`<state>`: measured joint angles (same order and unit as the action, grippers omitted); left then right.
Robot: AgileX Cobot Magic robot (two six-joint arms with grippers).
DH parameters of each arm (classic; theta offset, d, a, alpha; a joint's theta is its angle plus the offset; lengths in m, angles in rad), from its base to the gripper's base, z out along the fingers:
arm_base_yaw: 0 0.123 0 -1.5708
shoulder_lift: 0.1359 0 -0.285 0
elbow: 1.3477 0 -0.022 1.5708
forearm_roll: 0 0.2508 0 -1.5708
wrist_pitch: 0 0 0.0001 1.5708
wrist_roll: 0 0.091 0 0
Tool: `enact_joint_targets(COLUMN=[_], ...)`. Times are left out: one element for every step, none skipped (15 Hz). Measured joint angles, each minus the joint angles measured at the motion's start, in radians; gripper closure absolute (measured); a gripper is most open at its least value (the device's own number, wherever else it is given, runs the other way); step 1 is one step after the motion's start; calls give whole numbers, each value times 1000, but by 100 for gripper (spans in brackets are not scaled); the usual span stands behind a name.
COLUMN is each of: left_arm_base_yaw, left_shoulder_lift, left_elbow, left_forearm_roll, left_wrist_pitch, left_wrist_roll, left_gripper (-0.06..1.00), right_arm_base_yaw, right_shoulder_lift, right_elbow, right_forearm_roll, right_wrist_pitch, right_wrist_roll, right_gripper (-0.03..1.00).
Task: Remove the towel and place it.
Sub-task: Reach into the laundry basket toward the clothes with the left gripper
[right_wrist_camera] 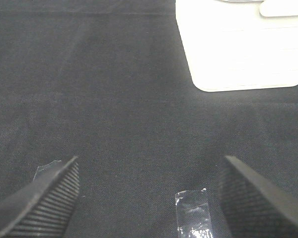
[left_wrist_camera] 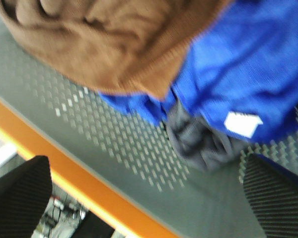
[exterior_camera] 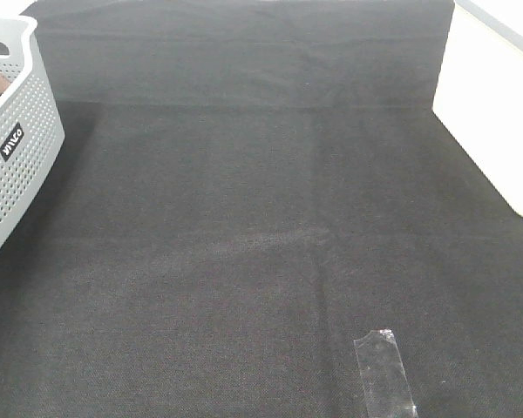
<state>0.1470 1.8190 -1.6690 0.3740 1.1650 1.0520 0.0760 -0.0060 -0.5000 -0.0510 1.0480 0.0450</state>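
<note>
Brown towel (left_wrist_camera: 104,44) bunched in grey basket (exterior_camera: 30,104); left hand (left_wrist_camera: 148,198) released near it; right hand (right_wrist_camera: 149,198) released, empty.

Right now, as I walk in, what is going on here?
The left gripper points into the grey basket, jaws open, near the brown towel, which lies crumpled there with a blue cloth and a dark grey cloth. It holds nothing; the towel is not yet taken out. The right gripper hangs over the black table near a strip of clear tape, jaws open and empty.
</note>
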Motion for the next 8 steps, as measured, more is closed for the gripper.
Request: enact_joint_targets(left_arm_base_yaw=[18, 37, 57, 78, 86, 88, 88, 88], left_shoulder_lift=[46, 86, 126, 168, 193, 214, 234, 254], left_elbow=[-31, -57, -77, -86, -89, -90, -90, -90], left_forearm_roll=[-29, -52, -59, -66, -72, -81, -90, -101], left_wrist_pitch=[-24, -52, -68, -76, -78, -85, -96, -110], left_wrist_roll=[28, 49, 63, 83, 106, 133, 151, 159], left_gripper=[-5, -4, -4, -3, -3, -3, -3, -3], right_arm_base_yaw=[0, 0, 0, 0, 0, 0, 0, 0], right_shoulder_lift=[0, 0, 0, 0, 0, 0, 0, 0], right_elbow=[0, 0, 0, 0, 0, 0, 0, 0], right_forearm_roll=[0, 0, 0, 0, 0, 0, 0, 0], right_wrist_pitch=[0, 0, 0, 0, 0, 0, 0, 0], right_wrist_roll=[0, 0, 0, 0, 0, 0, 0, 0], right_gripper=[26, 26, 26, 26, 26, 26, 26, 26])
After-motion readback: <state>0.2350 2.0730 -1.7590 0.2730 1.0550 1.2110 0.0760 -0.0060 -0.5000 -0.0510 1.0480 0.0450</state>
